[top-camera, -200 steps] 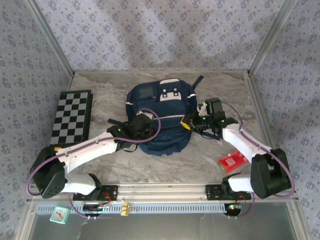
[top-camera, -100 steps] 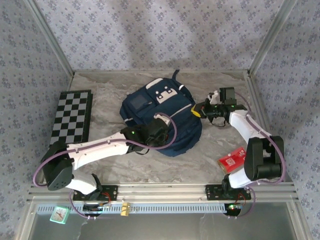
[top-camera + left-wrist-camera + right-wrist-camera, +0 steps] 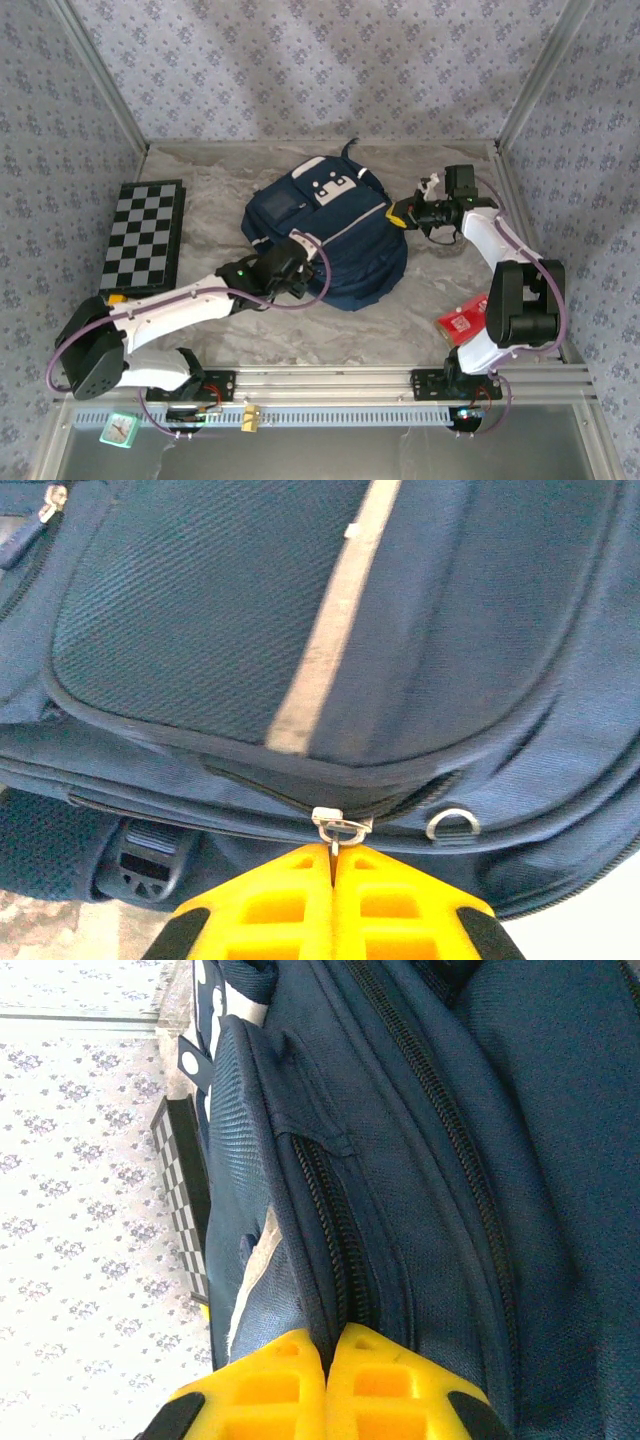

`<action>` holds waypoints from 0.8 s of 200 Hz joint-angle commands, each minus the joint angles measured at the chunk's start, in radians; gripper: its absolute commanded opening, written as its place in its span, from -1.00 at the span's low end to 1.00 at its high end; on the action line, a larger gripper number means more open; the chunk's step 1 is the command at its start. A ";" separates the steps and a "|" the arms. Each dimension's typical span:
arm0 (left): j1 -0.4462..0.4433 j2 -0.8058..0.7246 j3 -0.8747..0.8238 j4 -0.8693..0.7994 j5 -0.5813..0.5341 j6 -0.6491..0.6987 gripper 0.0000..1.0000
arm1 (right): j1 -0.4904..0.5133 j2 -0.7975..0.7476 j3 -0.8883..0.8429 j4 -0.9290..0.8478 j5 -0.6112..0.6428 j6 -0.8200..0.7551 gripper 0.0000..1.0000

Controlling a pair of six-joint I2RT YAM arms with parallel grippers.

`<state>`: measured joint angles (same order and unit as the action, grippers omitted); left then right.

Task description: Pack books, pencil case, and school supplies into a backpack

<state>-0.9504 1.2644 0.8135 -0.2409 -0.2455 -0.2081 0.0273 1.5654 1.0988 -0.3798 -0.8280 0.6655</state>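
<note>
The backpack (image 3: 330, 225) lies flat near the centre of the table (image 3: 220, 180), front patches facing up, top handle toward the far wall. The left gripper (image 3: 296, 262) sits at the backpack's near left edge. In the left wrist view its yellow fingers (image 3: 270, 910) are pressed together with no gap, and the tab of a metal zipper pull (image 3: 338, 830) runs down between their tips; the zipper is open on one side of the pull. A metal D-ring (image 3: 452, 823) sits just right of the pull, and a grey stripe (image 3: 330, 630) crosses the panel above it. The right gripper (image 3: 400, 213) meets the backpack's right edge, arm folded back toward its base. In the right wrist view its yellow fingers (image 3: 390, 1380) are also closed tight, pinching a fold of navy fabric beside an open zipper line (image 3: 340, 1250). The red packet (image 3: 462, 322) lies on the table by the right arm's base, well apart from the backpack. A checkered board (image 3: 145, 232) lies flat at the table's left side, clear of both arms.
</note>
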 commanded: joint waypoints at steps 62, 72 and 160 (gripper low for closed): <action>0.283 -0.039 -0.103 0.124 0.151 0.110 -1.00 | -0.009 0.042 0.061 0.030 0.014 -0.073 -1.00; 0.293 -0.026 -0.086 0.111 0.128 0.097 -1.00 | 0.009 0.048 0.063 0.033 0.008 -0.072 -1.00; 0.168 -0.154 -0.026 -0.068 0.098 -0.140 0.26 | 0.001 -0.171 -0.008 -0.178 0.262 -0.195 0.16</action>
<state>-0.7425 1.2015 0.7719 -0.2523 -0.1207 -0.2253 0.0467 1.5238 1.1240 -0.4549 -0.7151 0.5282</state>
